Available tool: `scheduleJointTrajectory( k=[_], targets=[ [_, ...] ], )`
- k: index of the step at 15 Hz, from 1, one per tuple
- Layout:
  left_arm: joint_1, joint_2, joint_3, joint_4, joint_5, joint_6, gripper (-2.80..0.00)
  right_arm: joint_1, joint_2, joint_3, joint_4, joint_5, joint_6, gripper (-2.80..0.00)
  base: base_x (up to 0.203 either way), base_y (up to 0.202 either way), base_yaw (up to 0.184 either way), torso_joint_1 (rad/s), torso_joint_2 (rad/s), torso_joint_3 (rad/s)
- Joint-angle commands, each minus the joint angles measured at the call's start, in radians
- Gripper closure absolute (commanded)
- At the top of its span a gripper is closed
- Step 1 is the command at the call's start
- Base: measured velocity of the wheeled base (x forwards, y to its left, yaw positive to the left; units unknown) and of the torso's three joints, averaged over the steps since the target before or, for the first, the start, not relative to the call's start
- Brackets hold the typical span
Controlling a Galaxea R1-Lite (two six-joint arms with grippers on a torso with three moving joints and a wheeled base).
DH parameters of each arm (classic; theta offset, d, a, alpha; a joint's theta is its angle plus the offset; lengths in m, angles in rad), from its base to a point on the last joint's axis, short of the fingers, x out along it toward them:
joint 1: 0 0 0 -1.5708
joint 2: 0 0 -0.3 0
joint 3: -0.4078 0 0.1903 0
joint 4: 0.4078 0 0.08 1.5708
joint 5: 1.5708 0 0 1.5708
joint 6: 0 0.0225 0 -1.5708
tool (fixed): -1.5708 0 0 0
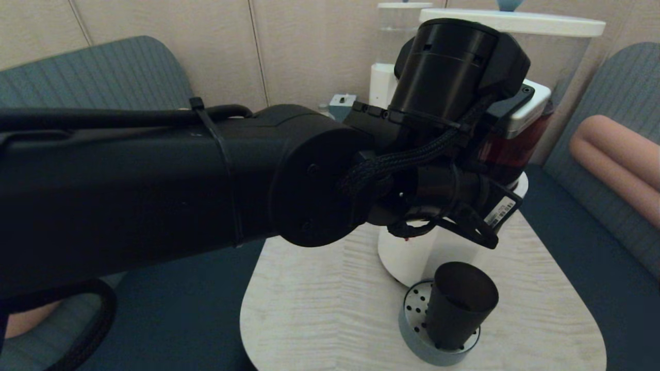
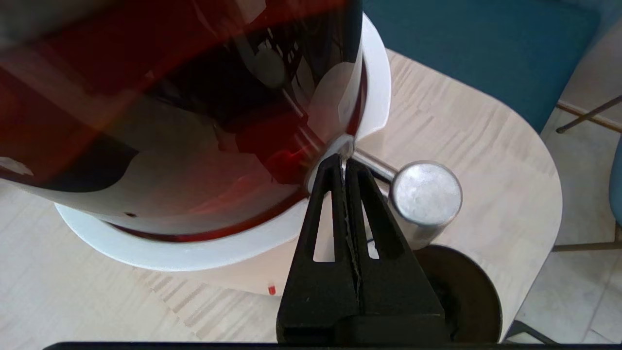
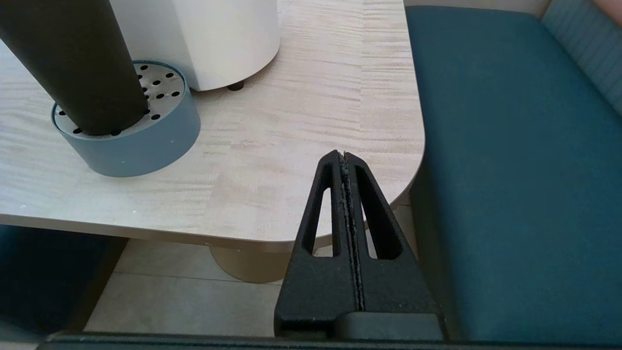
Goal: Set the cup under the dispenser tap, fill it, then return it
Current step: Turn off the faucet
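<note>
The cup (image 1: 460, 305) stands upright, mouth up, on a round grey-blue drip tray (image 1: 412, 330) with a perforated top, at the foot of the dispenser (image 1: 412, 252) on the pale wood table (image 1: 319, 309). Nothing holds the cup. What is inside it cannot be told.

In the left wrist view the steel tap (image 2: 423, 197) juts out level from the dispenser above the cup's rim (image 2: 478, 291); the tank (image 2: 170, 97) holds dark red-brown liquid.

The left gripper (image 2: 345, 163) has its fingers pressed together on nothing, tips against the tap's stem where it meets the tank. In the head view the left arm (image 1: 206, 185) crosses in front and hides much of the dispenser.

The right gripper (image 3: 343, 155) is likewise closed and empty, parked off the table's near edge (image 3: 291, 204) beside a blue seat (image 3: 510, 170). A second, clear dispenser (image 1: 397, 31) stands behind.
</note>
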Motion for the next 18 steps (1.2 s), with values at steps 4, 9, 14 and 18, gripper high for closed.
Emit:
scheduleJointTrajectory(
  k=[4,9,14,18],
  targets=[
    [0.000,0.010,0.000,0.002,-0.002,0.001,0.00,0.000,0.001,0.000,0.000,0.000,0.001,0.00,0.000,0.000,0.000,0.000,0.00,0.000],
    [0.000,0.014,0.009,-0.016,0.000,-0.003,0.00,0.000,0.001,0.000,0.000,0.000,0.001,0.00,0.000,0.000,0.000,0.000,0.00,0.000],
    [0.007,-0.035,0.026,-0.002,0.008,-0.012,0.00,-0.001,0.001,0.000,0.000,0.000,0.001,0.00,0.000,0.000,0.000,0.000,0.00,0.000],
    [0.020,-0.161,0.160,0.002,0.027,-0.016,0.00,0.000,0.001,0.000,0.000,0.000,0.001,0.00,0.000,0.000,0.000,0.000,0.00,0.000]
  ],
)
